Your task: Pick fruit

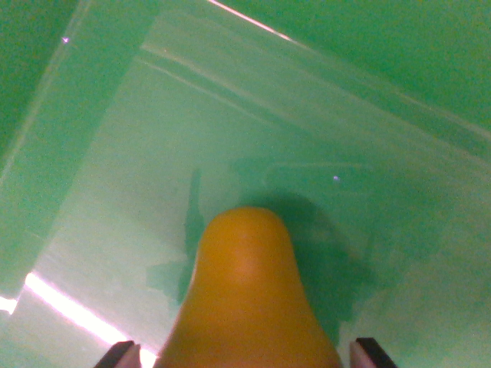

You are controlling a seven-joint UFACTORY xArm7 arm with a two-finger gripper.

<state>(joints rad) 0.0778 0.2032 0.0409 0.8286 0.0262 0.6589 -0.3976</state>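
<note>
The pear (247, 295) is cut off at the bottom edge, narrow end pointing up-frame, between the gripper (245, 354) fingertips (374, 353); whether they grip it cannot be told. Green surface (345, 115) beneath.

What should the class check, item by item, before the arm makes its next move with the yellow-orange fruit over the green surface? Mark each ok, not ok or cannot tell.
1. Fruit lies between the gripper fingertips: ok.
2. Fruit centred between the tips: ok.
3. Pads touching the fruit: cannot tell; the contact is hidden at the frame's bottom edge.
4. Fruit lifted off the green surface: cannot tell.
5. Green surface around the fruit free of other things: not ok; a clear plastic container is there.
</note>
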